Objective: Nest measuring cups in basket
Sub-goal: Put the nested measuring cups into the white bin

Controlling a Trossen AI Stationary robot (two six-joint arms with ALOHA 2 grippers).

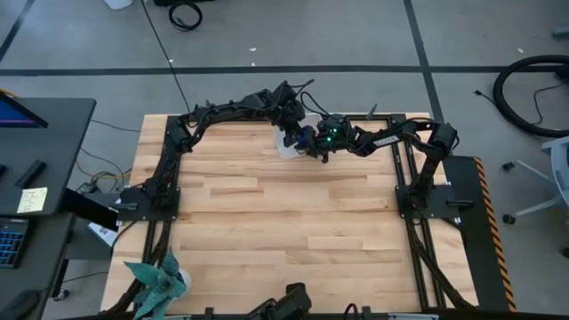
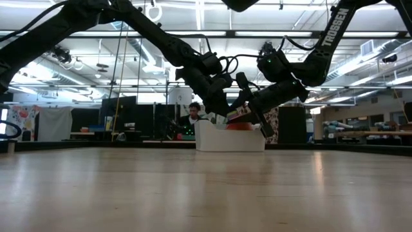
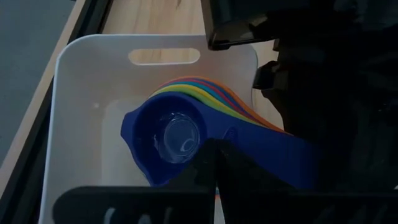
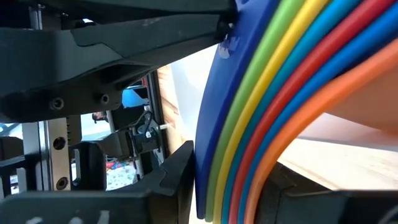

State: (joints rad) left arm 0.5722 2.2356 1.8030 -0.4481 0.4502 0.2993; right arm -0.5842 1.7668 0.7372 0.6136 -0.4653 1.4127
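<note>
We see the measuring cups (image 3: 186, 124) nested into one stack, the dark blue cup (image 3: 165, 140) innermost on top and the rims of green, yellow, red and orange cups fanning out behind it. The stack is held over the white basket (image 3: 81, 81), which stands at the far edge of the wooden table (image 1: 284, 231), about midway between left and right. In the right wrist view the stacked handles (image 4: 273, 93) run as coloured bands, dark blue through green, yellow, light blue, red and orange, between the right gripper's (image 4: 227, 186) fingers, which are closed on them at a medium width. The left gripper (image 3: 214, 149) hovers over the basket with its fingers pinched together just above the dark blue cup's handle; we cannot tell whether they touch it. In the low view both arms meet above the basket. A teal artificial plant (image 1: 158, 283) stands at the table's near left corner, well apart.
</note>
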